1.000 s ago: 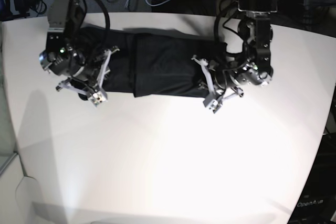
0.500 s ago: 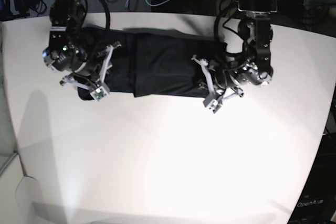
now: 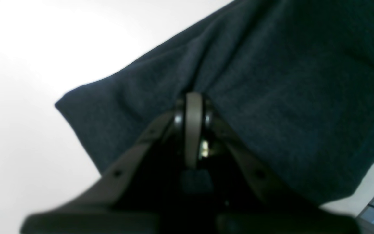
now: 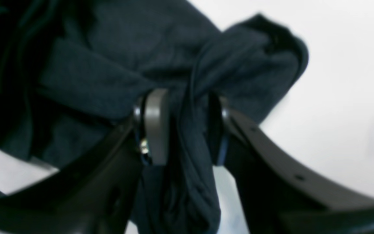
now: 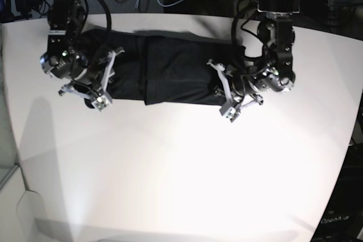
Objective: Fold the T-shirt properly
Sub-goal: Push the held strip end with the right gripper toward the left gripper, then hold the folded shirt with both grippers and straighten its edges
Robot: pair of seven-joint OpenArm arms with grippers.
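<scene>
Left wrist view. My left gripper (image 3: 193,107) was pinched fully together, its tips pressed against the T-shirt (image 3: 271,81); whether any cloth sat between them I could not tell. One shirt corner lay on the bare bench (image 3: 28,97). Risk: a lift from here could have come away empty or with one thin layer only.

Right wrist view. My right gripper (image 4: 182,126) was half open over a bunched ridge of T-shirt (image 4: 109,65), not yet holding it, loose fabric lying on the bench below. Risk: the thin knit looked likely to slip, or drag underlayers and wrinkle the fold.

Base view. The T-shirt (image 5: 176,72) lay as a long band near the bench's (image 5: 181,185) far edge, right gripper (image 5: 99,80) at one end, left gripper (image 5: 227,94) at the other. Risk: uneven pulls would have skewed the band.
</scene>
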